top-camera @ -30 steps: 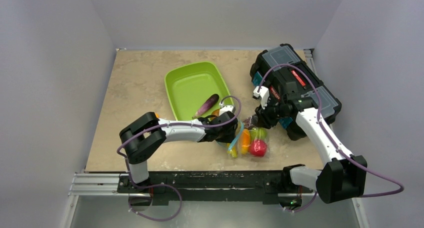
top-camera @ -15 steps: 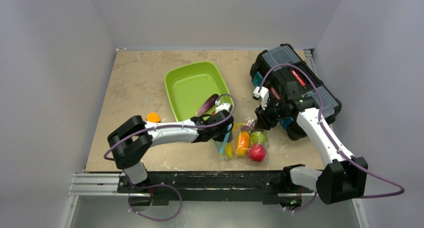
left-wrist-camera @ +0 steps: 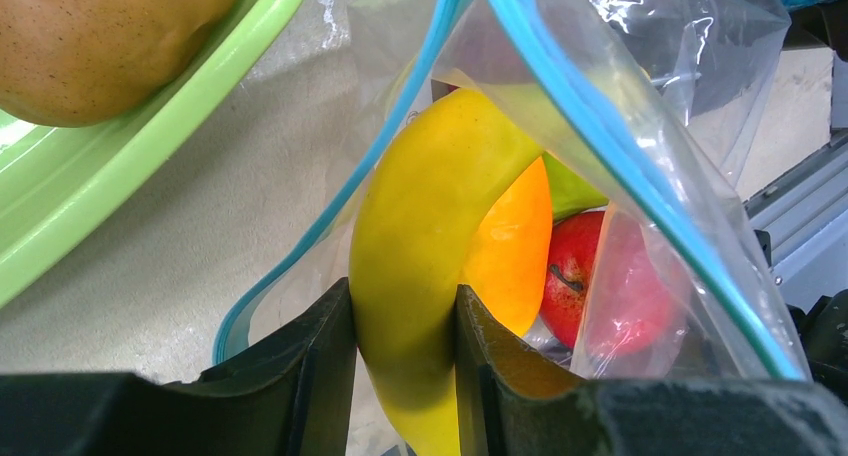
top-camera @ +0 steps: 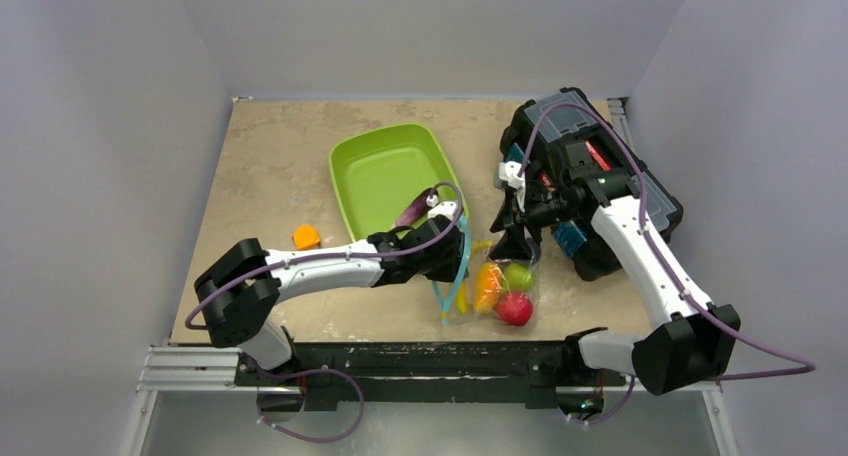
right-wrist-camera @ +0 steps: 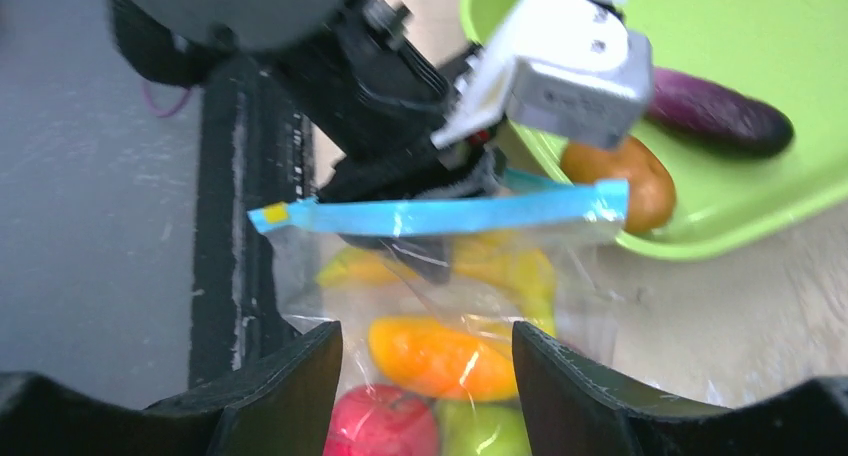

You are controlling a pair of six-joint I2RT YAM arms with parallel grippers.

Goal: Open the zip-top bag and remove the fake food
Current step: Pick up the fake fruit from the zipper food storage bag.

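Note:
The zip-top bag (top-camera: 497, 288) lies near the table's front edge, its blue zip strip (right-wrist-camera: 440, 214) stretched open. My left gripper (left-wrist-camera: 405, 321) reaches into the mouth and is shut on the yellow banana (left-wrist-camera: 430, 216). Still inside are an orange piece (left-wrist-camera: 512, 251), a red apple (top-camera: 514, 308) and a green pear (top-camera: 518, 274). My right gripper (right-wrist-camera: 425, 348) hovers open above the bag's far end, with nothing between its fingers. The purple eggplant (top-camera: 415, 208) and a brown piece (right-wrist-camera: 620, 181) lie in the green tray (top-camera: 380, 161).
A black toolbox (top-camera: 600, 171) stands at the back right, close behind my right arm. A small orange block (top-camera: 305, 237) sits on the table left of the tray. The table's front rail (top-camera: 400, 361) runs just below the bag.
My right gripper has opened, let go of the bag and risen clearly. My left arm has risen with the banana held, stretching the zip strip.

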